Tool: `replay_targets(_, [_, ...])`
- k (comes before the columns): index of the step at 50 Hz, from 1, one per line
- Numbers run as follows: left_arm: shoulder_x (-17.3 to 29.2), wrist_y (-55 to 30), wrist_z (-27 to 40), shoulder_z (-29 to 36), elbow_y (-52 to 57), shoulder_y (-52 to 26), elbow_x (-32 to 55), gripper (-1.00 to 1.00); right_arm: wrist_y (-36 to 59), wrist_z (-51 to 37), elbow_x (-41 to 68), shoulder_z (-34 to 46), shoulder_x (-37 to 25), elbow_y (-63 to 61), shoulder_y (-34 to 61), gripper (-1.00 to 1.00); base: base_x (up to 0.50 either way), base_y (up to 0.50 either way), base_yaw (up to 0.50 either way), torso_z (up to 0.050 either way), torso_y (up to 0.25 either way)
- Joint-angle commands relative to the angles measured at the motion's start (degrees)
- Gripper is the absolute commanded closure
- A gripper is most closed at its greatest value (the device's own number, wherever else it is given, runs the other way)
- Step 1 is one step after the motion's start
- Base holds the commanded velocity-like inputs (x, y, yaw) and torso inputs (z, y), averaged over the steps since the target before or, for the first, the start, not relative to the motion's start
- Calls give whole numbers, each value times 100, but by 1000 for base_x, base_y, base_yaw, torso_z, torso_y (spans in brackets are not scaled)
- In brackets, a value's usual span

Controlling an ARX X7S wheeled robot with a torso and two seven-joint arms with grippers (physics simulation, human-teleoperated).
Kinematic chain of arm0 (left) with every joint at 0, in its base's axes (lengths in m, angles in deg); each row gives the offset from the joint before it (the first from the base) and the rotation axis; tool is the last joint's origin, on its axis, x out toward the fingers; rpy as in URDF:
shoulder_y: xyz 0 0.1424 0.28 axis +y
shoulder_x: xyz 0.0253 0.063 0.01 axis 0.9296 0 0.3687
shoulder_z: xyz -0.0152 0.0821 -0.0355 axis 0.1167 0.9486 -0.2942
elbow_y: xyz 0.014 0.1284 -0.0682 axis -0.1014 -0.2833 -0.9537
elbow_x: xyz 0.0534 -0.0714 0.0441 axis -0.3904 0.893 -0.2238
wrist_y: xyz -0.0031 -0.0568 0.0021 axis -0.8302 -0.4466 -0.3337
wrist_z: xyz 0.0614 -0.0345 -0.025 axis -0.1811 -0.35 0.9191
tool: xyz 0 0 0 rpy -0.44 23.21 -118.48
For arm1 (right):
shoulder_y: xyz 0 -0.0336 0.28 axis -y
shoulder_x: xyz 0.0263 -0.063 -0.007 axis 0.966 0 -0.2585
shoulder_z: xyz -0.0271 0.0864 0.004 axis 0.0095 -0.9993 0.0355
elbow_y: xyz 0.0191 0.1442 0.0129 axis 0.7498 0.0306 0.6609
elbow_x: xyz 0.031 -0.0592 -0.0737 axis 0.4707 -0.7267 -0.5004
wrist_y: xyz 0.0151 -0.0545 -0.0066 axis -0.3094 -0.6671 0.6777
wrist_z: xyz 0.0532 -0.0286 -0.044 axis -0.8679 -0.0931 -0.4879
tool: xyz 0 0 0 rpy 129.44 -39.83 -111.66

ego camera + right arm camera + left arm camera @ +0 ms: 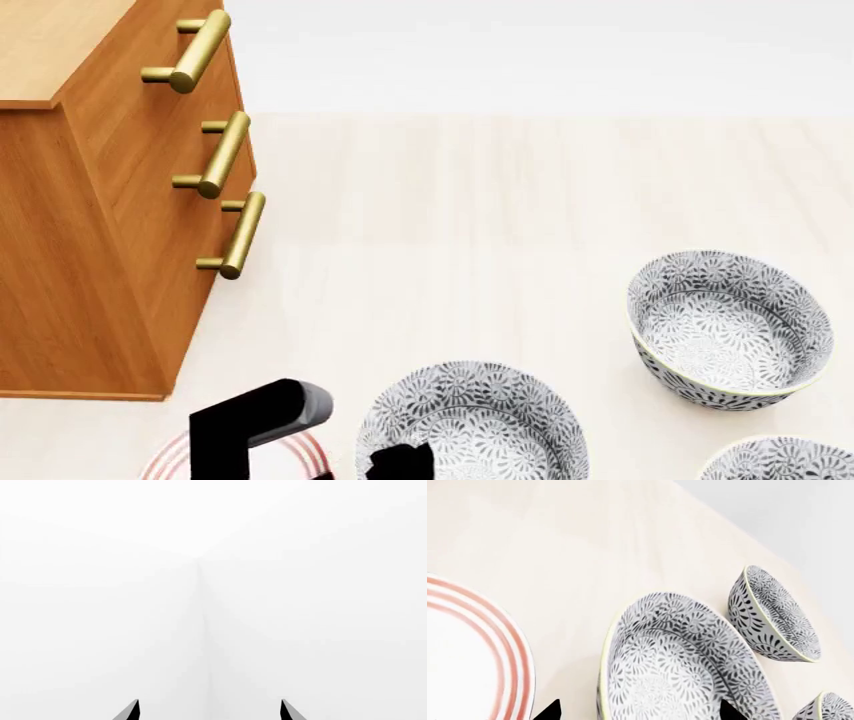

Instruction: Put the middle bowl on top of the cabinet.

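Observation:
The middle bowl, deep with a grey-black leaf pattern and a pale rim, sits on the light floor at the bottom centre of the head view. My left gripper is open and straddles its near rim. One fingertip is outside the bowl and the other is over its inside. The orange-brown cabinet with brass handles stands to the far left, its lighter top bare. My right gripper is open with nothing between its fingers, facing blank white, and does not show in the head view.
Two look-alike bowls lie to the right, one further out and one at the lower corner. A white plate with red rings lies beside the left arm.

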Motion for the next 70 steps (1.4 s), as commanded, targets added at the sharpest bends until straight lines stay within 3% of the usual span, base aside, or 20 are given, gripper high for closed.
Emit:
replay_targets(1, [-75, 172, -389, 5, -243, 64, -28, -100, -162, 156, -96, -136, 126, 338, 1, -100, 0, 0, 0, 0, 0])
replay_targets(51, [-75, 640, -813, 499, -1089, -118, -12, -100, -148, 181, -65, -225, 127, 247, 1, -100, 0, 0, 0, 0, 0])
replay_targets(52, [-75, 649, -822, 507, -1096, -120, -8, 100, -149, 181, -63, -228, 127, 247, 1, -100, 0, 0, 0, 0, 0])
replay_targets(70, [26, 828, -938, 635, -776, -74, 25, 100, -168, 187, -52, -235, 127, 253, 1, -100, 0, 0, 0, 0, 0])
